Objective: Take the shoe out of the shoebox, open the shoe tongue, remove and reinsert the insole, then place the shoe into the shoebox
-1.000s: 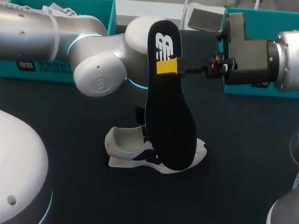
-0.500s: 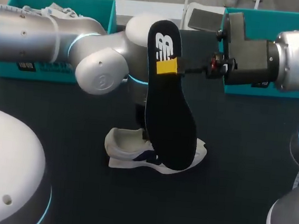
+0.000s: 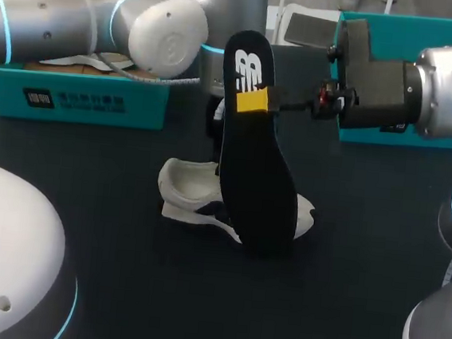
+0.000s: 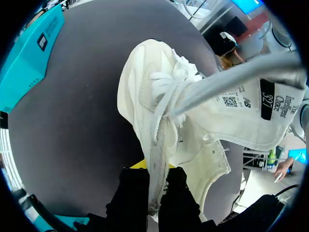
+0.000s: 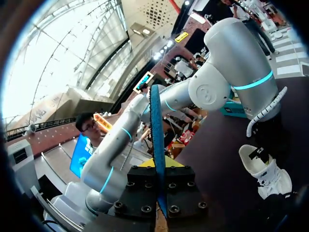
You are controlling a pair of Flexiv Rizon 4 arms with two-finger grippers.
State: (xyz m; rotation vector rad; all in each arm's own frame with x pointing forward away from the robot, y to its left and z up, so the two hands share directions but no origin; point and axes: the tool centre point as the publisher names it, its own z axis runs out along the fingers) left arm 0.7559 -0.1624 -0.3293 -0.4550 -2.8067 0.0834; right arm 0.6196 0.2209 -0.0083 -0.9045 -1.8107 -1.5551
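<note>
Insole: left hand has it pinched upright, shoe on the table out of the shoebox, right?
No: the right hand pinches the insole upright, not the left; the head view shows it. The shoe is on the table, out of the shoebox.

The table (image 3: pixel 118 287) had a dark, matte top. Near its middle a white shoe (image 3: pixel 188 191) sat on its sole, opening upward, heel toward nine o'clock and toe toward three o'clock. At about ten o'clock from the shoe, well apart from it, an open teal shoebox (image 3: pixel 80 101) rested by the far edge. At about two o'clock a second teal box (image 3: pixel 431 33) rested, also by that edge.
</note>
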